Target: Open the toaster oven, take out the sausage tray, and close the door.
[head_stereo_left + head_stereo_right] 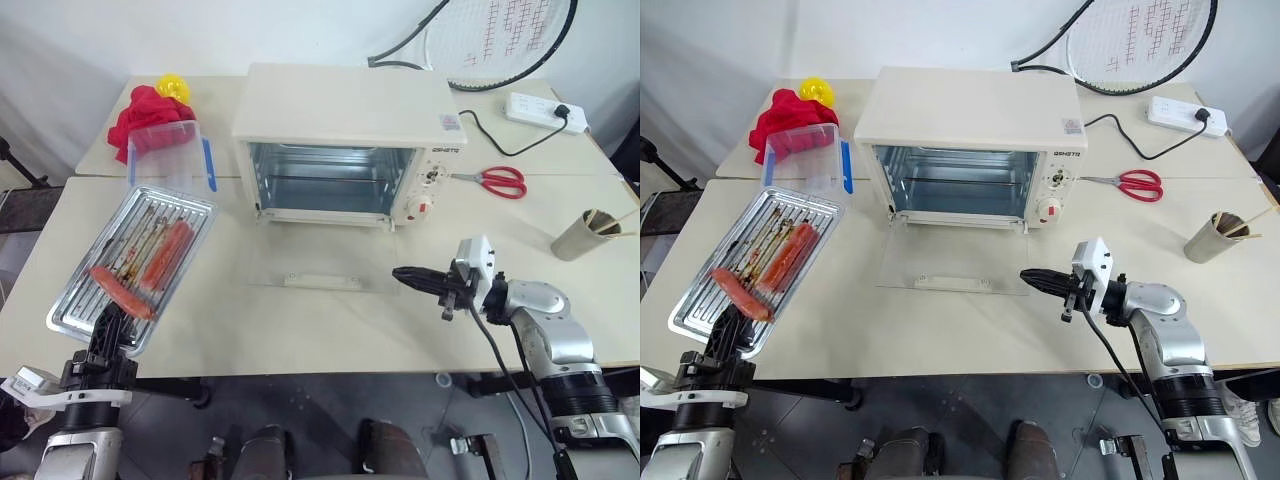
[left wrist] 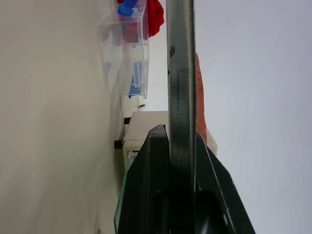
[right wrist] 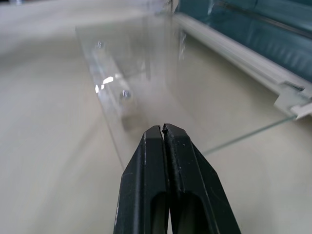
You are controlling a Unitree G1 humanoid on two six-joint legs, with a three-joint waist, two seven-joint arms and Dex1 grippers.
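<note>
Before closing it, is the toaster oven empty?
Empty: the toaster oven cavity shows bare walls, and the sausage tray is outside, held by the left tool.

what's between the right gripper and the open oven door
No visible gap: in the head views the shut right gripper points at the flat-lying door with its tip right at the door's right edge.

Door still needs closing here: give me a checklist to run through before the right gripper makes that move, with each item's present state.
1. Tray out of the oven: ok, the left gripper holds it by its near edge, left of the oven.
2. Oven cavity free of obstructions: ok.
3. Door fully down, flat on the table: ok.
4. Right gripper free: ok, shut, holding nothing.
5. Right gripper at the door: ok, tip by its right edge; contact cannot tell.
6. Sausages secure on the tilted tray: cannot tell.
</note>
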